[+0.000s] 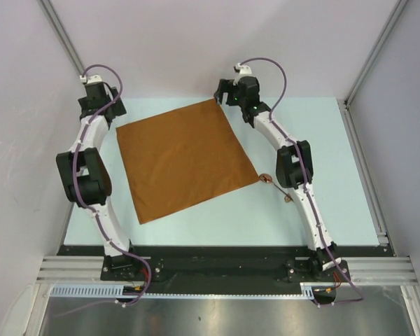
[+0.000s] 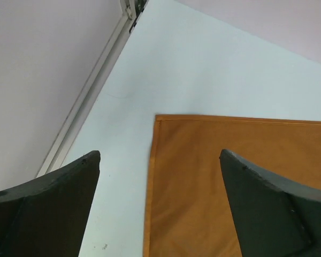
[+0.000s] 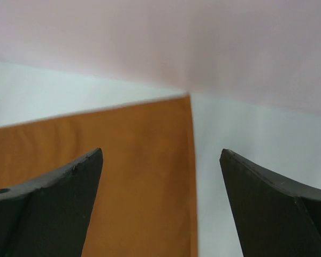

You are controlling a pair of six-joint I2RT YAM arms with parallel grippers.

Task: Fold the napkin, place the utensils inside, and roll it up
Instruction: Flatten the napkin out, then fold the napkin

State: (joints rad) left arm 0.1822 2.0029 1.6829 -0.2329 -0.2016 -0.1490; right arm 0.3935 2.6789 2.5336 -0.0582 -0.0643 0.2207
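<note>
Napkin (image 1: 185, 161) lay flat, unfolded, on the bench (image 1: 322, 140). Left end effector (image 2: 159, 154) and right end effector (image 3: 161, 152), both released, each straddled a far corner, still in motion above the bench. Utensils (image 1: 264, 178) waited just beside its right corner.

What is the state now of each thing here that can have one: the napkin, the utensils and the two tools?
napkin: unfolded, lying flat on the table, nothing on it.
utensils: on the table beside the napkin's right corner, partly hidden by the right arm.
left tool: open, empty, over the napkin's left corner.
right tool: open, empty, over the napkin's far corner.
</note>
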